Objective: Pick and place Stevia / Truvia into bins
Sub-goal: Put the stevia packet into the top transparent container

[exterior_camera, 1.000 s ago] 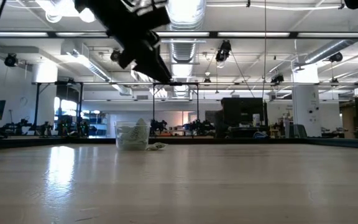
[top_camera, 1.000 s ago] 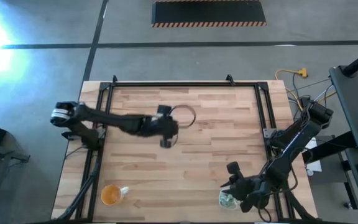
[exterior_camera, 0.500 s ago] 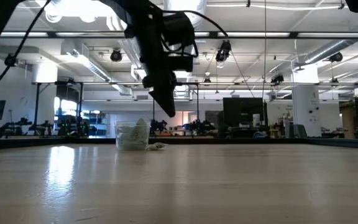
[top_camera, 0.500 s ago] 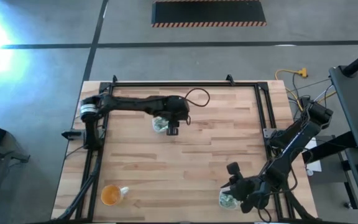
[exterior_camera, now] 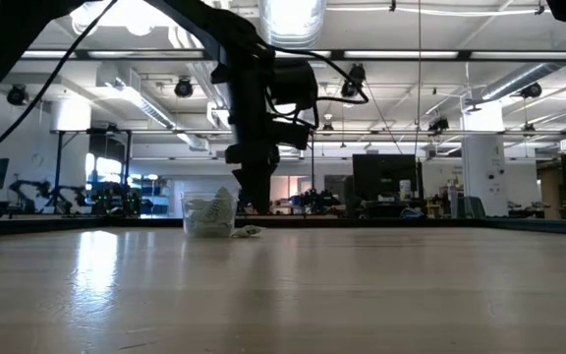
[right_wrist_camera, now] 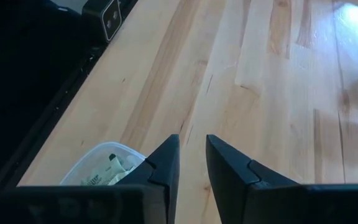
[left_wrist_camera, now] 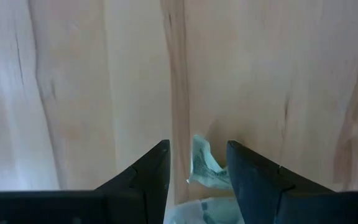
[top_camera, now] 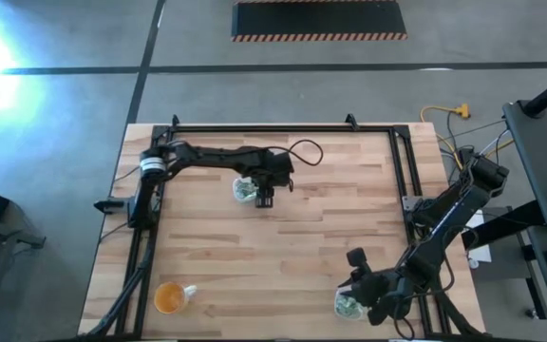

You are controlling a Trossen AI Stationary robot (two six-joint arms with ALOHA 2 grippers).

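Note:
A clear bin (top_camera: pixel 244 190) holding pale green packets stands on the far middle of the table, also seen as bin (exterior_camera: pixel 207 212). One crumpled Stevia packet (left_wrist_camera: pixel 202 167) lies on the wood right beside it, shown as packet (exterior_camera: pixel 249 232) in the low view. My left gripper (left_wrist_camera: pixel 197 146) hangs open just above that packet, pointing down, one finger on each side of it and not touching. At the near right, my right gripper (right_wrist_camera: pixel 191 140) stands slightly open with nothing between its fingers, next to a second bin (right_wrist_camera: pixel 101 167) with packets in it.
An orange-tinted round cup (top_camera: pixel 169 297) stands near the front left edge. A black metal frame (top_camera: pixel 254 128) runs along the table's far and side edges. Bare wood (top_camera: pixel 283 252) lies between the two bins.
My left gripper has come down beside the far bin and tipped from a slant to pointing almost straight down; it now hangs over the loose packet. Its fingers have stayed open. The bin and the packet have not moved.

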